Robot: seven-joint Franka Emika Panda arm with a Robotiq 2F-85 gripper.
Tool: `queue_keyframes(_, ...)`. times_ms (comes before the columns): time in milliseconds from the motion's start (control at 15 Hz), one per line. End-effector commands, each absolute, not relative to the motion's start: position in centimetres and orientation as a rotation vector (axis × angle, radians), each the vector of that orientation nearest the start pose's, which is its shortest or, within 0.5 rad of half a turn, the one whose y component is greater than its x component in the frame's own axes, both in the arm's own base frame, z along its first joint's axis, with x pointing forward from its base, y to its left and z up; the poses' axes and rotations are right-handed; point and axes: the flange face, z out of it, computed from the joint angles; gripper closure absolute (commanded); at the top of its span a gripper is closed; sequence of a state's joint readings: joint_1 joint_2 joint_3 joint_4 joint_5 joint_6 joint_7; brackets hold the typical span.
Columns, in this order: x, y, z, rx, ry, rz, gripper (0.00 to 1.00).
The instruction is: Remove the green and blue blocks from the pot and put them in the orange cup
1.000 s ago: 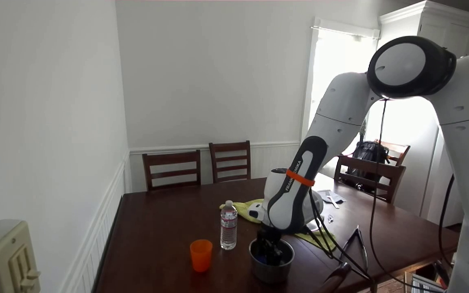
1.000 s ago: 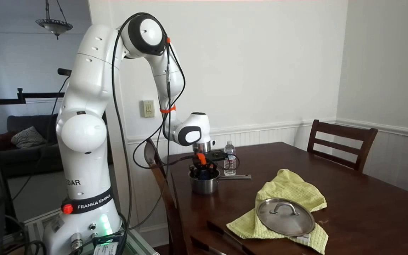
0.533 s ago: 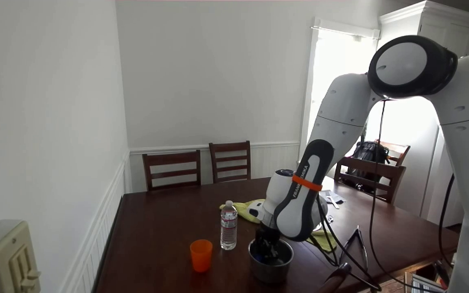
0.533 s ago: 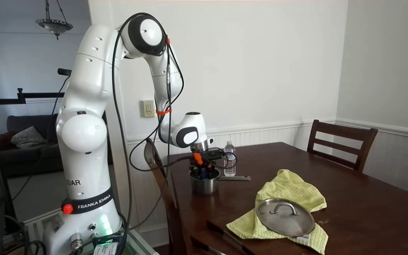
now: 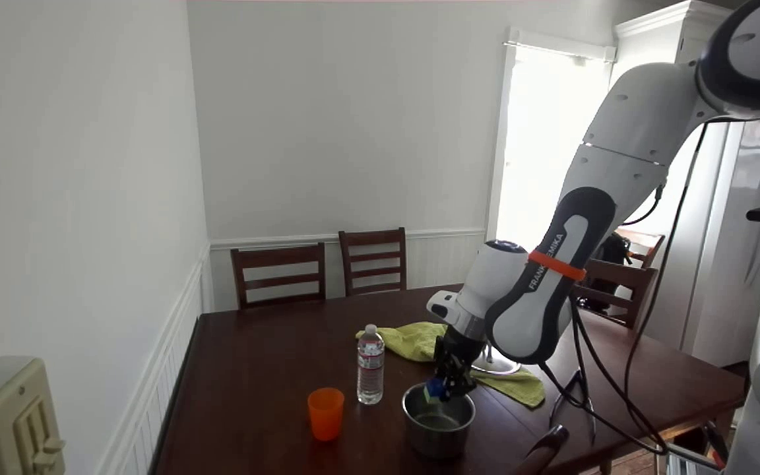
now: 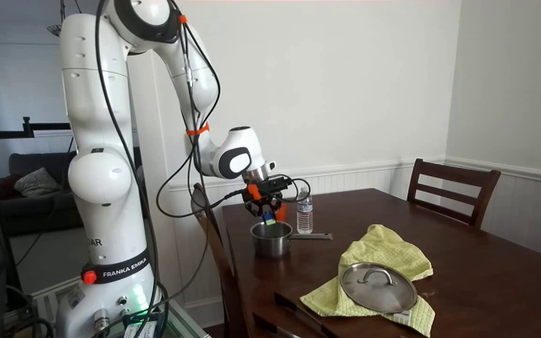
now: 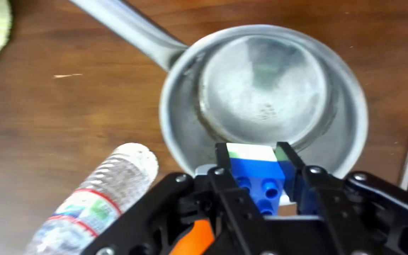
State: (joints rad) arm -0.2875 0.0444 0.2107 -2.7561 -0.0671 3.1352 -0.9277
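Around the pot (image 5: 439, 445), in an exterior view, is a dark brown table (image 5: 254, 369). Two wooden chairs (image 5: 281, 256) stand far behind the pot, by a white wall (image 5: 353, 132). Only this view shows the bright window (image 5: 541, 152), far back and right of the pot. Left of the pot stands the orange cup (image 5: 325, 414), and farther back on that side is the clear bottle (image 5: 371, 369). Behind the pot lies a yellow-green cloth (image 5: 413, 341).

Far back and left of the pot, in an exterior view, sits a dark couch (image 6: 31, 209). Here the pot's long handle (image 6: 313, 236) points to the right. The shiny lid (image 6: 377, 292) shows its whole top, lying on the cloth, nearer than the pot and to its right. Just a bit of the cup peeks out behind the pot.

From over the pot, the wrist view looks down to its shiny round bottom. The gripper (image 7: 253, 156) is at the pot's mouth. Its two black fingers (image 7: 222, 154) press the sides of a blue block (image 7: 257, 168), which fills the gap between them, and a green block (image 7: 250, 151) is joined to its end. The little bumps on the blue block show in this view alone. In both exterior views the green end is lower; I cannot tell if it dips below the pot's rim.
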Motion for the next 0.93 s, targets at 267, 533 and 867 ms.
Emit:
queue_keyframes(267, 45.0, -3.8, 32.8, -3.041, -1.296, -0.766, 0.63)
queue_keyframes(533, 46.6, -0.5, 32.3, -2.946, -1.281, -0.764, 0.88)
queue_keyframes(867, 53.1, 0.3, 26.0, -2.964, -1.009, -0.384, 0.88)
